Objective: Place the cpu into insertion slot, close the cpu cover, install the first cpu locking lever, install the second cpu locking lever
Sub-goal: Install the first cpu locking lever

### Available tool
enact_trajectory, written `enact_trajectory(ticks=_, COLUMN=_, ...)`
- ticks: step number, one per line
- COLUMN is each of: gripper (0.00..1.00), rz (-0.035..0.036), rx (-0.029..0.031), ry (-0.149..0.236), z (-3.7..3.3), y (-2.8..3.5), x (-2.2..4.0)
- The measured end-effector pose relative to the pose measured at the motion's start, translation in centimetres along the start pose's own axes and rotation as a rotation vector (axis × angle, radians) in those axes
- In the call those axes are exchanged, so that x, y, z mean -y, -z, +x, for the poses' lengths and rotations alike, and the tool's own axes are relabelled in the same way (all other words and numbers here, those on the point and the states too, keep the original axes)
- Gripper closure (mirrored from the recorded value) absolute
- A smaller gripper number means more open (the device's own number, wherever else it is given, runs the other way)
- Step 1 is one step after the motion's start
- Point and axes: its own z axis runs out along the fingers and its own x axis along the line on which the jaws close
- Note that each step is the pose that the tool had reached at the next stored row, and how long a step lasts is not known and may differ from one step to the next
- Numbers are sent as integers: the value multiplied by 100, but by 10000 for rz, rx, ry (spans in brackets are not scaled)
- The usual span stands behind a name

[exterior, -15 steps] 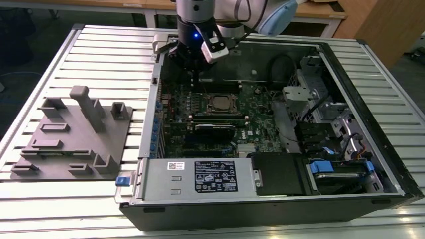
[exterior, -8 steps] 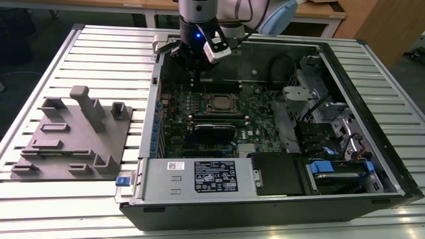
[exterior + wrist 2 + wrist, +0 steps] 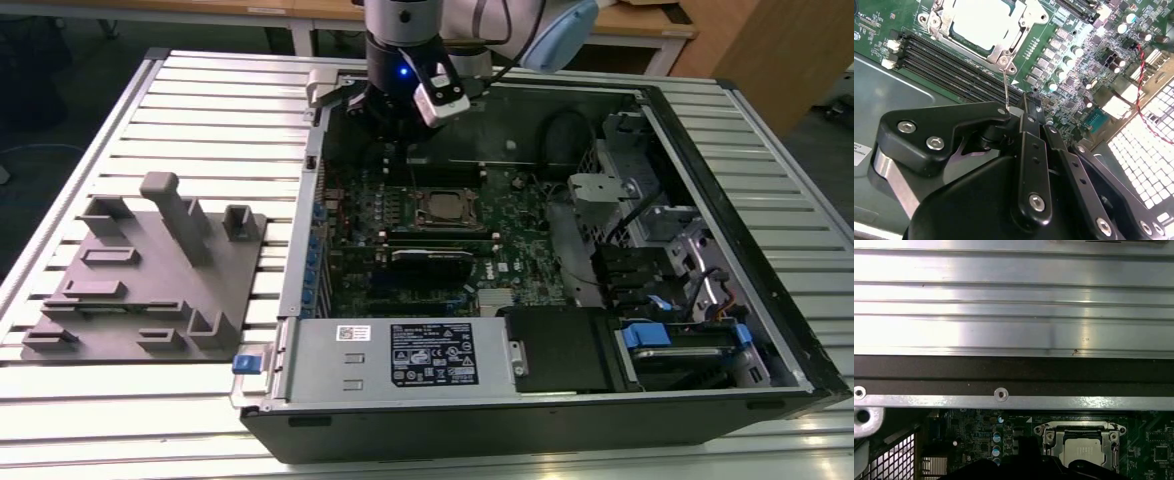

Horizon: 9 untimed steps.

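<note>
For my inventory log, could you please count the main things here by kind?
computer case: 1
grey fixture plate: 1
cpu: 1
cpu cover: 1
gripper: 1
Total: 5

Print on the black label [image 3: 434, 353] cannot be read.

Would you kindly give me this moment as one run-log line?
cpu: seated | cover: down | lever: unlatched, tip at gripper

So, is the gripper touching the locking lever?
Touching. In the second wrist view the gripper has its jaws shut on nothing, and the end of the locking lever rests against the outside of a finger.
</note>
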Motion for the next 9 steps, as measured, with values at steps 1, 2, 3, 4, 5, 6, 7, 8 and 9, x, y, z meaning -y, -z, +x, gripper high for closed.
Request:
enact_trajectory(ticks=1, gripper=89, rz=0, rx=0, ry=0, z=-1, y=0, x=0)
enact_trajectory(ticks=2, gripper=89, rz=0, rx=0, ry=1, z=-2, y=0, x=0)
enact_trajectory(ticks=3, gripper=89, rz=0, rx=0, ry=1, z=-4, y=0, x=0)
enact_trajectory(ticks=4, gripper=89, rz=1, rx=-1, ry=2, z=-8, y=0, x=0)
enact_trajectory(ticks=5, gripper=89, rz=1, rx=-1, ry=1, z=-12, y=0, x=0)
enact_trajectory(ticks=6, gripper=89, rz=1, rx=0, ry=1, z=-16, y=0, x=0)
enact_trajectory(ticks=7, gripper=89, rz=1, rx=0, ry=0, z=-21, y=0, x=0)
enact_trajectory(ticks=8, gripper=89, rz=0, rx=0, ry=0, z=-25, y=-1, x=0)
enact_trajectory(ticks=9, gripper=89, rz=0, rx=0, ry=0, z=-29, y=-1, x=0)
